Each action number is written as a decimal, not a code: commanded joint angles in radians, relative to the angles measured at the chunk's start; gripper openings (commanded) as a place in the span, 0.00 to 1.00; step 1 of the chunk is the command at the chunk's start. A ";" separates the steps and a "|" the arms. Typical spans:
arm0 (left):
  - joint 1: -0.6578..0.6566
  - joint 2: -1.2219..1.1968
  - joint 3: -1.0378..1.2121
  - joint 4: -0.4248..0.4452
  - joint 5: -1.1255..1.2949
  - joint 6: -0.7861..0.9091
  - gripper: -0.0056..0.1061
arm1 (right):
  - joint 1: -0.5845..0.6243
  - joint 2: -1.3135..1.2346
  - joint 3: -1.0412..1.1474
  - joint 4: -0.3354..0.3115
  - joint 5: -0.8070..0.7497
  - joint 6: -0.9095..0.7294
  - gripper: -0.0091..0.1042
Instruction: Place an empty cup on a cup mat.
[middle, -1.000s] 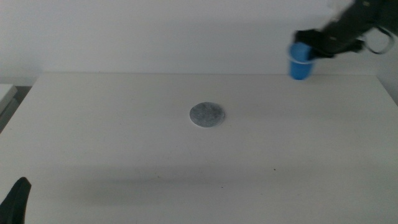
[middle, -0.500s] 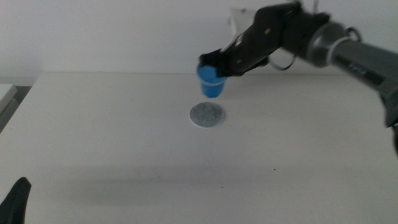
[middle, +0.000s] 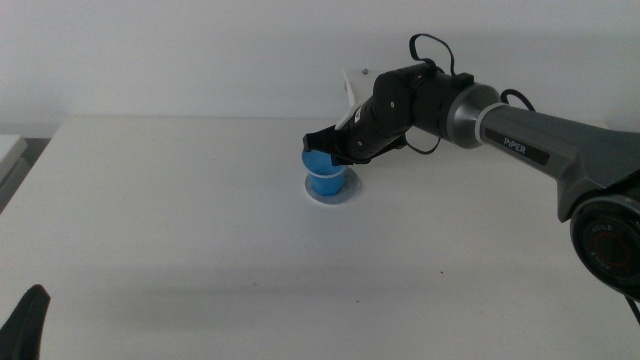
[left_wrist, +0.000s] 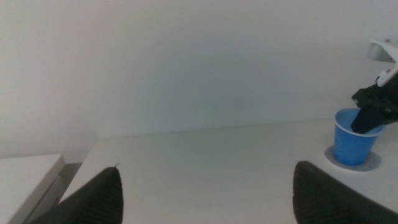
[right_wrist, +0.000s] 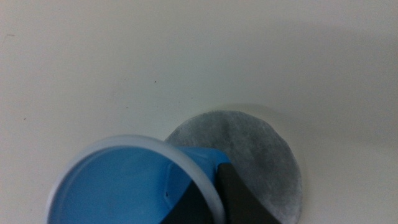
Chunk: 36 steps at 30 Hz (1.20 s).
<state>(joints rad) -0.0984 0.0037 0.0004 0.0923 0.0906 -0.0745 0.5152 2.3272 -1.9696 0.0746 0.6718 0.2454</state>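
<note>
The blue cup (middle: 325, 177) is upright with its base down on the grey cup mat (middle: 331, 197) near the table's middle. It rests there. My right gripper (middle: 324, 150) reaches in from the right and is shut on the cup's rim, one jaw inside and one outside. The right wrist view shows the empty cup (right_wrist: 124, 186), the right gripper (right_wrist: 211, 200) and part of the mat (right_wrist: 261, 155). The left wrist view shows the cup (left_wrist: 353, 138) on the mat (left_wrist: 372, 165). My left gripper (middle: 25, 322) waits open at the bottom left.
A small white part is fixed to the right arm. A white surface (middle: 10, 150) lies beside the table's left edge. The right arm spans the table's right half above the surface.
The right gripper has carried the cup from the far right back corner leftward and down onto the mat. The left gripper has not moved.
</note>
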 joint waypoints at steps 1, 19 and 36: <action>-0.003 -0.004 0.000 -0.004 -0.005 -0.003 0.89 | 0.001 -0.005 -0.008 -0.013 -0.021 0.000 0.02; -0.003 -0.004 0.000 -0.004 -0.005 -0.003 0.89 | 0.001 -0.014 -0.034 -0.049 0.040 0.002 0.35; -0.003 -0.004 0.000 -0.004 -0.005 -0.003 0.89 | -0.082 -0.254 -0.405 -0.241 0.549 -0.123 0.85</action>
<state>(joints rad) -0.0984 0.0037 0.0004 0.0923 0.0906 -0.0745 0.4670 2.1223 -2.3505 -0.1254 1.1737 0.1444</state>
